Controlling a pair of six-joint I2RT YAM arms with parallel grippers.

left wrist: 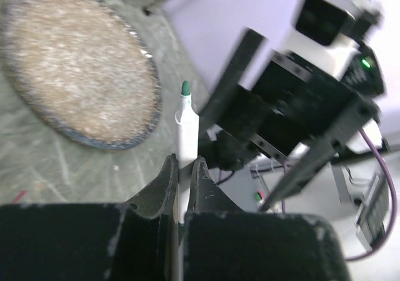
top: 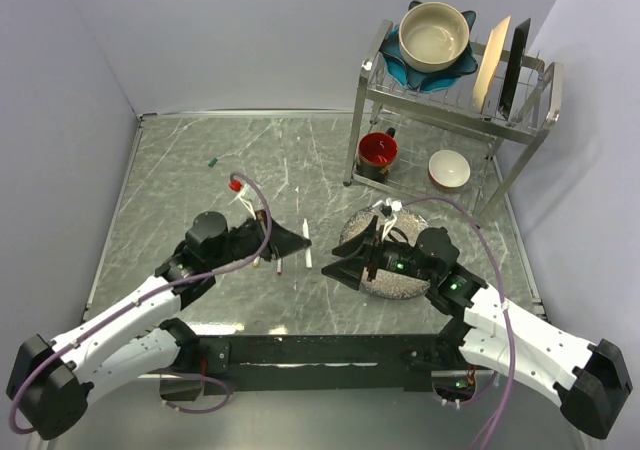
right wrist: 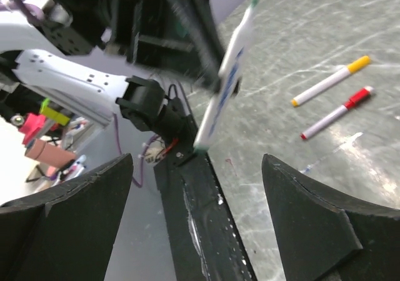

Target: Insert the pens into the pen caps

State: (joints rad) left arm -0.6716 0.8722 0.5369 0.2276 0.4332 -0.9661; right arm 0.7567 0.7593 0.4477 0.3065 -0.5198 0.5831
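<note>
The left gripper [left wrist: 184, 163] has its two black fingers pressed together on a thin white-barrelled marker pen with a green tip [left wrist: 186, 128]. The barrel is caught near its middle, so about half of its length and the bare tip stand free past the fingertips. This hold seems chosen so that the other gripper can take the pen without meeting the fingers. The pen is lifted off the grey marbled table [top: 200, 140] and does not rest on it.

At 3 o'clock from it in the top view, the right gripper [right wrist: 199, 165] faces the pen with its fingers wide apart and nothing between them. It hangs over a round speckled plate with a dark rim [left wrist: 75, 62].

What looks like the partner of this pen, a small dark green plastic cap [top: 212, 159], lies alone on the table. It is well apart, at about 10 o'clock from the left gripper. Probably the free right gripper must take the pen while the left one holds it out.

In the right wrist view, at 3 o'clock from the held pen, a white pen with a yellow end [right wrist: 331, 81] and a white pen with a red end [right wrist: 337, 113] lie side by side, near but not touching. Their coloured ends look thick like caps, so these two are probably finished.
</note>
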